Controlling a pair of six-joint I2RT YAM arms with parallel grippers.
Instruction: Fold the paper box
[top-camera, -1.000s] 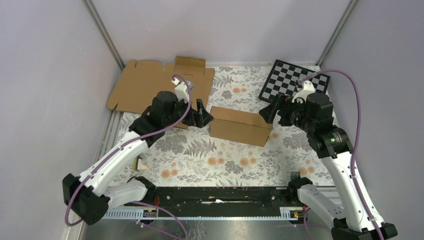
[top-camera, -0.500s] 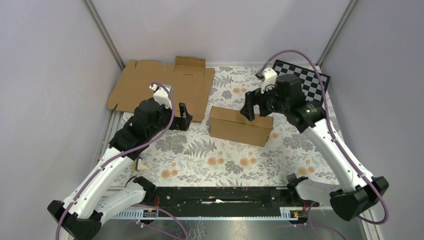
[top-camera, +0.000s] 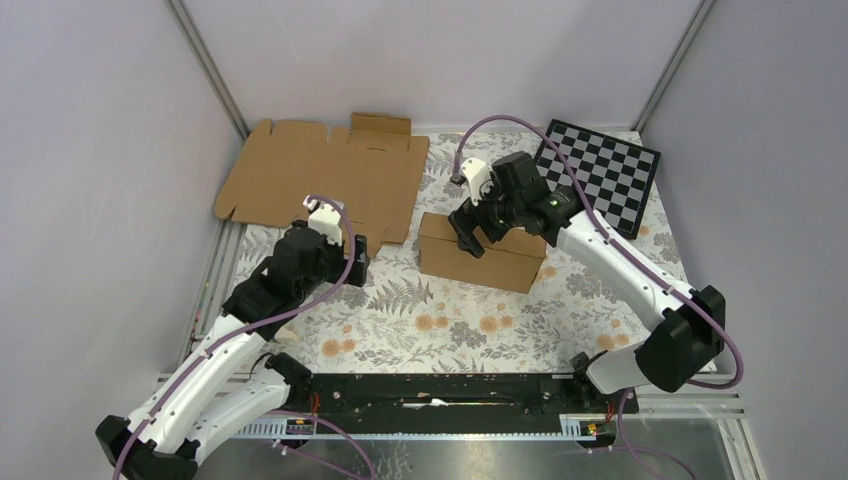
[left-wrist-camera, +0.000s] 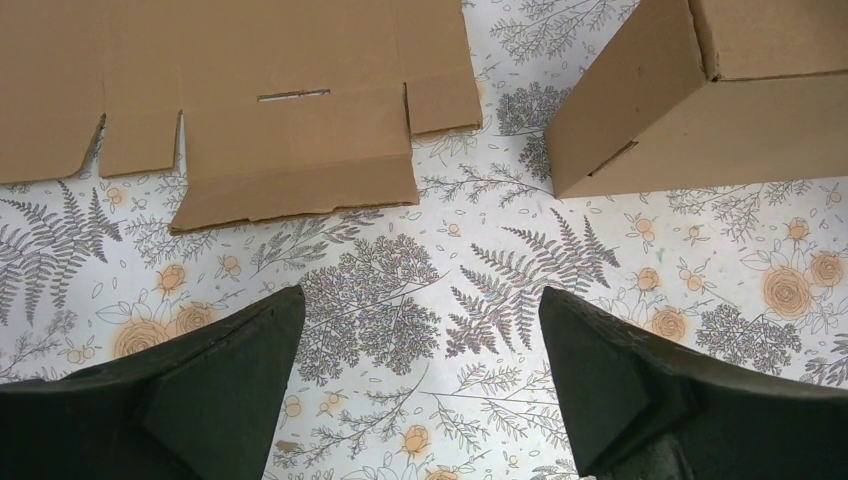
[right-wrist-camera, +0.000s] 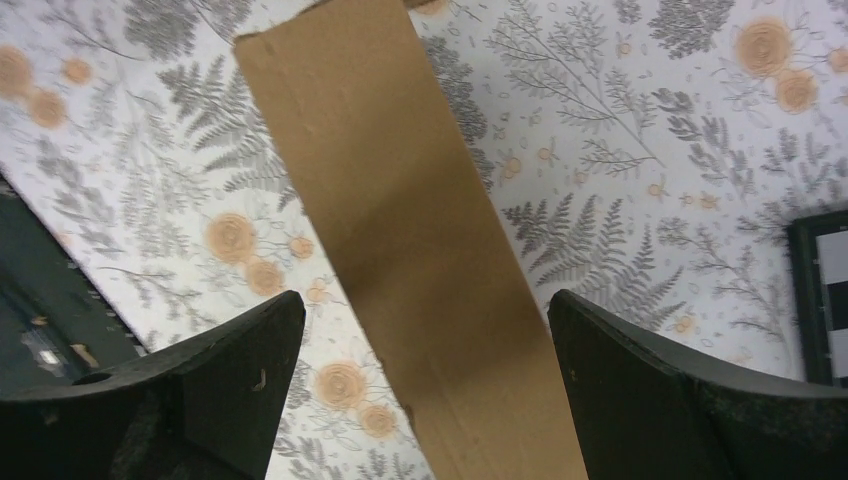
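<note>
Paper box (top-camera: 500, 265) looked light, stiff but crushable; best pinched across its narrow top; right gripper (right-wrist-camera: 425, 300) and left gripper (left-wrist-camera: 420, 295) both spread, empty.

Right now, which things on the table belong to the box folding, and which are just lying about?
Job: paper box, folded up, mid-table; right gripper, open over it.
Lying about: flat cardboard sheet, far left; checkerboard, far right.
</note>
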